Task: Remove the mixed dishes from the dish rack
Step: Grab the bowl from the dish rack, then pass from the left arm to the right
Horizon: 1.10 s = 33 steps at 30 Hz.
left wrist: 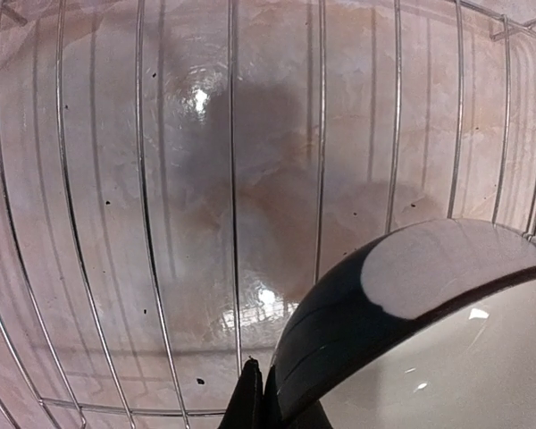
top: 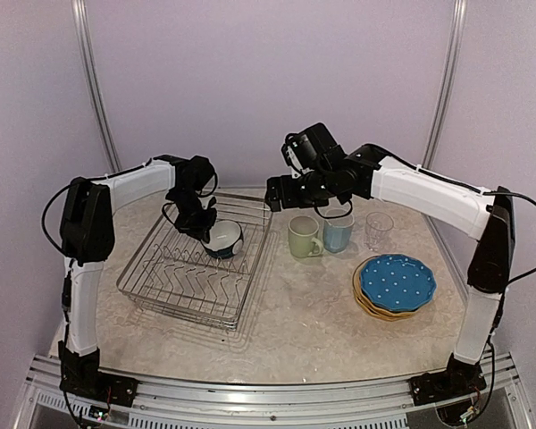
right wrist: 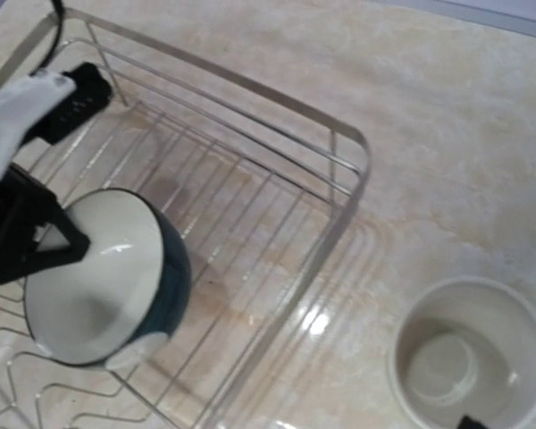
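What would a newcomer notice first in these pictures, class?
The left tool pinches the rim of the dark-teal bowl, open side up, the only dish in the dish rack. Right of the rack stand a green mug, a blue mug and a glass in a row, beside a plate stack topped in blue.

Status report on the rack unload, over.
Left gripper shut on bowl rim, inside dish rack. Right gripper open, empty, near rack's far corner. Lift path looks clear.

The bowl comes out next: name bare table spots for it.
Bare table lies between the dish rack holding the bowl and the plate stack, in front of the green mug; also along the near edge. Crowded: blue mug, glass and right arm behind.
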Each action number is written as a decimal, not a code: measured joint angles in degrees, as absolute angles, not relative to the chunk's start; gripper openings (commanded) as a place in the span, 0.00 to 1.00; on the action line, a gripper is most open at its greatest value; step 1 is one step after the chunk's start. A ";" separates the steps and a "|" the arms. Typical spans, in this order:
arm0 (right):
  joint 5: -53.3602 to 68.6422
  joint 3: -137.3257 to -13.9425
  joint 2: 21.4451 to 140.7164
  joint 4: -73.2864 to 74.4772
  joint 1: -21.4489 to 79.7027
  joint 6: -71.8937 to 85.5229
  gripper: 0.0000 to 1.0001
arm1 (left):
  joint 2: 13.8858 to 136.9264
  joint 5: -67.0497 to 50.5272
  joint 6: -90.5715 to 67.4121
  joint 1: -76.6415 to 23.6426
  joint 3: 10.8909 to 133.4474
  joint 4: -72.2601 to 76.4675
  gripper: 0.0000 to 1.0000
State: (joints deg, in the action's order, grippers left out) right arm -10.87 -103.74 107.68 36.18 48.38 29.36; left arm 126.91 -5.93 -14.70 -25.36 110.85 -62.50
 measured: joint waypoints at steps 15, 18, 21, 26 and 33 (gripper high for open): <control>-8.05 -111.04 115.74 36.51 50.52 29.47 0.88 | 117.43 1.45 -14.72 -29.56 106.21 -59.40 0.00; -6.87 -113.32 117.71 36.23 50.76 29.67 0.87 | 113.82 3.11 -14.61 -31.03 105.73 -58.02 0.00; -5.89 -114.91 119.33 35.81 50.87 29.93 0.83 | 111.70 5.48 -14.06 -32.62 105.65 -57.45 0.00; -5.21 -118.30 122.48 36.12 50.87 30.85 0.67 | 111.11 8.47 -13.37 -34.63 105.45 -57.34 0.00; -6.57 -123.59 127.46 38.59 50.89 33.08 0.34 | 111.11 11.90 -12.97 -36.14 105.41 -57.60 0.00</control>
State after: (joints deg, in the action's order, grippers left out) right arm -6.57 -123.59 127.46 38.59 50.89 33.08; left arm 111.11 11.90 -12.97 -36.14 105.41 -57.60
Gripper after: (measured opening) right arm 0.414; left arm 0.051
